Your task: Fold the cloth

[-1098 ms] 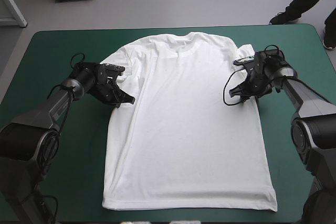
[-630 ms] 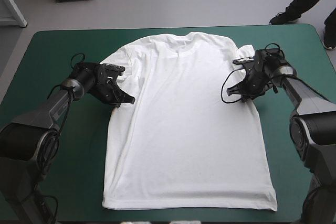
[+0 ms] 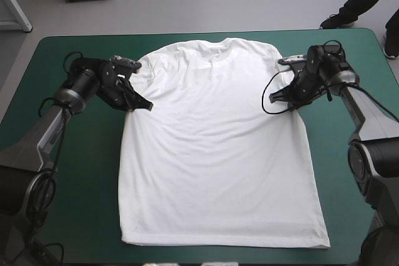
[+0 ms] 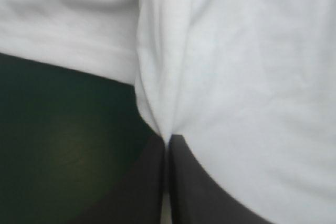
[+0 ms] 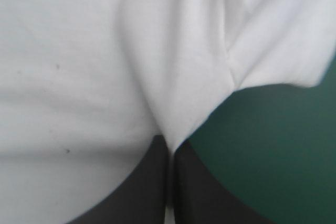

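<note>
Fingers [image 4: 142, 187] of left gripper [image 4: 168, 139] and right gripper [image 5: 170, 145] clench the T-shirt [image 3: 215, 147] — wrist views show a crease pinched at each tip. Only the high view shows it spread flat mid-frame, gripped at upper left and upper right.

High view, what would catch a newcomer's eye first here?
The white T-shirt lies spread flat across the middle of the teal-green table, collar toward the far edge. The left pincer and right pincer are each shut on its side edges, just below the sleeves.
</note>
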